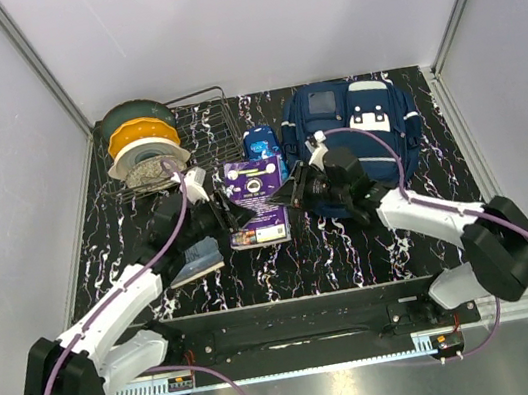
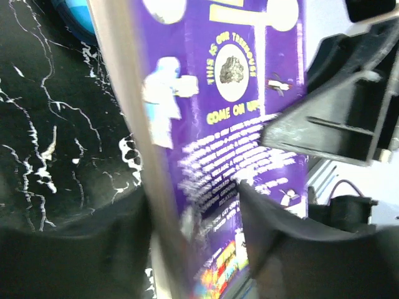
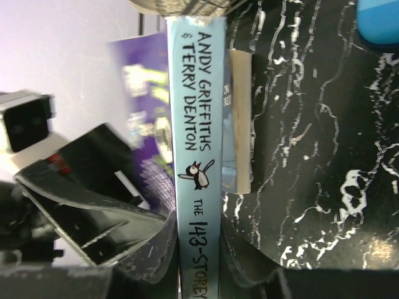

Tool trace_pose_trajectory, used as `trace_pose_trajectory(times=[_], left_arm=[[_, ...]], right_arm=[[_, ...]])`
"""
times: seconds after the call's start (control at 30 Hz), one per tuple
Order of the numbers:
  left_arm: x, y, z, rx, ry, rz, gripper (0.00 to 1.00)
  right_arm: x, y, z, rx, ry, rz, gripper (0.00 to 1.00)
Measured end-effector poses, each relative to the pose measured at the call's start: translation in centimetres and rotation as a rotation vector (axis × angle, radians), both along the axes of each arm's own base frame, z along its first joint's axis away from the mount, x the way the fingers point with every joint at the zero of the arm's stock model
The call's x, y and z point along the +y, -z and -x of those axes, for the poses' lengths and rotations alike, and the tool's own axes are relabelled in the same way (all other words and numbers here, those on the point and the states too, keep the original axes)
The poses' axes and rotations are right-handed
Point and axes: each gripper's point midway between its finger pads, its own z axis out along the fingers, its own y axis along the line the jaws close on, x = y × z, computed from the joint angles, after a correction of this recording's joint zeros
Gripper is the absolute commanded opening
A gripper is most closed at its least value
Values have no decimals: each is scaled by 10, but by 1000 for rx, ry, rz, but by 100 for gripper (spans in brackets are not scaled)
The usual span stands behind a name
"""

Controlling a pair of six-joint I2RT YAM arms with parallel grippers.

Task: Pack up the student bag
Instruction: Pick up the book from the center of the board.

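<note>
Right gripper [image 3: 198, 237] is pinching the spine of the purple book [image 1: 255, 194], which is showing "ANDY GRIFFITHS & TERRY DENTON" and "THE 143-STOREY". Left gripper [image 2: 192, 193] is straddling the opposite edge, beside "COME ON UP"; I cannot tell whether it is gripping. The student bag [image 1: 364, 130] is lying at the book's two o'clock.

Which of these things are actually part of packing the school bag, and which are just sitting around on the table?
Part of the job: navy blue fabric backpack with white stripes; purple paperback book, between the left claw and the right claw; probably the small glossy blue pencil case.
Just lying about: black wire rack; stack of orange, white and green bowls and plates.
</note>
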Motion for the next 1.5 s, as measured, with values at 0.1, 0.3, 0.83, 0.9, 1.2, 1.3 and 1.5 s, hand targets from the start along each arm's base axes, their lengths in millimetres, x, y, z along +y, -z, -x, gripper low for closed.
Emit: trace_pose_trajectory(times=[0.1, 0.3, 0.83, 0.9, 1.2, 1.3, 1.5], left_arm=[[-2, 1, 3, -2, 25, -20, 99], [-1, -40, -3, -138, 29, -52, 99], [-46, -101, -49, -263, 171, 39, 99], [-51, -99, -48, -251, 200, 58, 99], [-78, -133, -28, -309, 392, 254, 99], [-81, -156, -17, -370, 459, 323, 99], [-83, -184, 4, -425, 586, 437, 99]], right_arm=[[-5, -18, 5, -46, 11, -6, 0], [-26, -33, 19, -126, 37, 75, 0], [-78, -99, 69, -302, 99, -25, 0], [-80, -103, 70, -314, 103, -35, 0], [-80, -118, 78, -355, 85, -85, 0], [-82, -131, 83, -390, 79, -116, 0], [-80, -151, 93, -446, 40, -177, 0]])
